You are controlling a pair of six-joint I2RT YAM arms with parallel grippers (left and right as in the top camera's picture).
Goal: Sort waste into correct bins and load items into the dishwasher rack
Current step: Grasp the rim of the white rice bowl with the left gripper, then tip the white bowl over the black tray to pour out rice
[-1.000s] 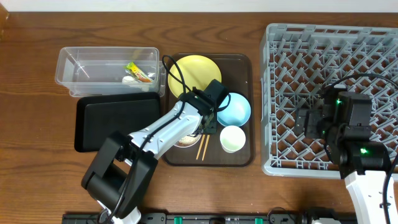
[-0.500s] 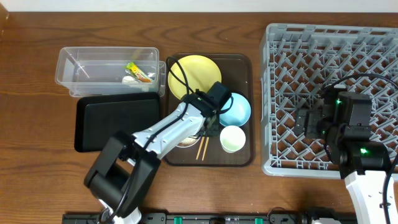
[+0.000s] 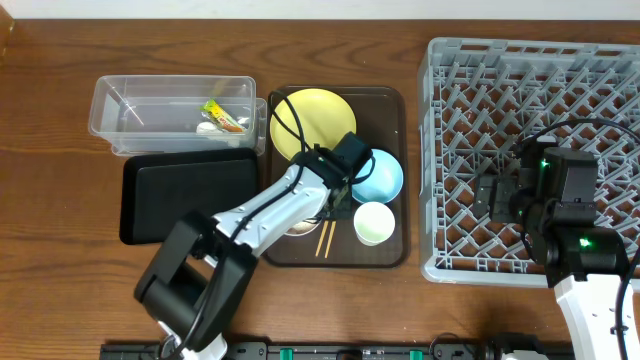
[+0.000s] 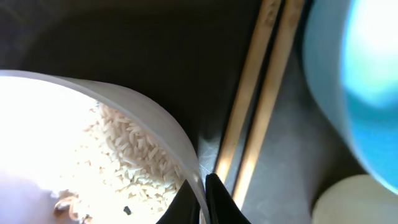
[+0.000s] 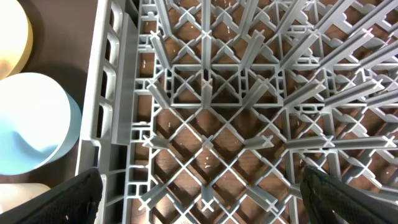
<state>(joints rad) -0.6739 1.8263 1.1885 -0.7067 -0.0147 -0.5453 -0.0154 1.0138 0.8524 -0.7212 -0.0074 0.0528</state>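
Left claw (image 4: pixel 204 202) pinches narrow on the rim of the round white bowl (image 4: pixel 74 143) on the dark brown serving tray (image 3: pixel 390 110). I fear this thin hold could slip on lifting and spill its loose white rice (image 4: pixel 134 165). Right claw (image 5: pixel 199 193) gapes wide over the light-grey lattice rack (image 3: pixel 530 90).

yellow plate (image 3: pixel 312 120); light blue bowl (image 3: pixel 380 175); pale cream cup (image 3: pixel 374 222); white bowl (image 4: pixel 43 124) holding white rice (image 4: pixel 124 155); tan wooden chopsticks (image 4: pixel 261 93); light-grey lattice rack (image 3: pixel 530 70); clear tub (image 3: pixel 150 105); yellow-green printed wrapper (image 3: pixel 222 115); black tray (image 3: pixel 190 195); dark brown serving tray (image 3: pixel 385 100); brown wood-grain surface (image 3: pixel 60 150).
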